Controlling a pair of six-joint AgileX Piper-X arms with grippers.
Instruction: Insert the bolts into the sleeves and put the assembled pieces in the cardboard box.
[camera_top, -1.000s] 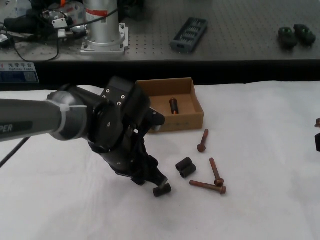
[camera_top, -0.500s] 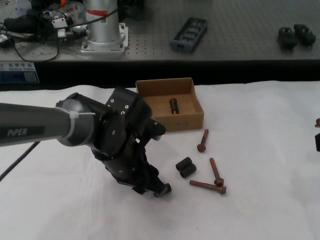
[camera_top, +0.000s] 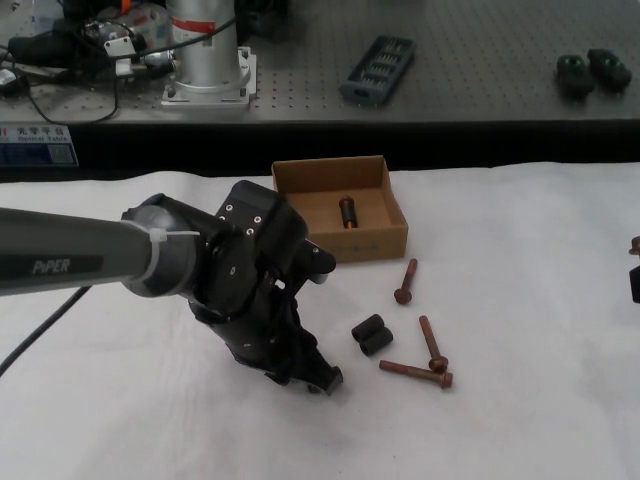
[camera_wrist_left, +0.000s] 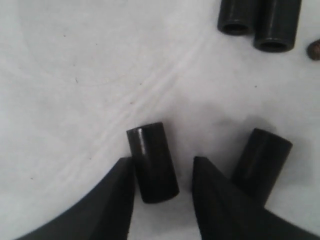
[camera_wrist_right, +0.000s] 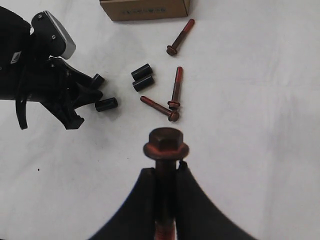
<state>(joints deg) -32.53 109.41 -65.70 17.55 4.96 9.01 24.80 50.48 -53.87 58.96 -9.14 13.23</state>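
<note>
My left gripper (camera_wrist_left: 162, 162) is open low over the white cloth, its two fingers on either side of a black sleeve (camera_wrist_left: 152, 162) that lies between them. A second sleeve (camera_wrist_left: 262, 159) lies just outside one finger. Two more sleeves (camera_top: 372, 333) lie together nearby. My right gripper (camera_wrist_right: 165, 172) is shut on a rusty bolt (camera_wrist_right: 166, 145), held above the cloth with its hexagonal head outward. Three loose bolts (camera_top: 405, 281) (camera_top: 432, 343) (camera_top: 415, 372) lie beyond the sleeves. The cardboard box (camera_top: 375, 240) holds one assembled piece (camera_top: 347, 212).
The left arm (camera_top: 240, 290) fills the middle of the cloth in front of the box. Behind the cloth runs a perforated bench with a metal post (camera_top: 205, 45), cables and a dark tray (camera_top: 378, 65). Bare cloth lies at the near right.
The left arm has moved down and a little to the right, bringing its gripper over the sleeve, which the fingers now hide in the high view. Bolts, sleeves and box have stayed put.
</note>
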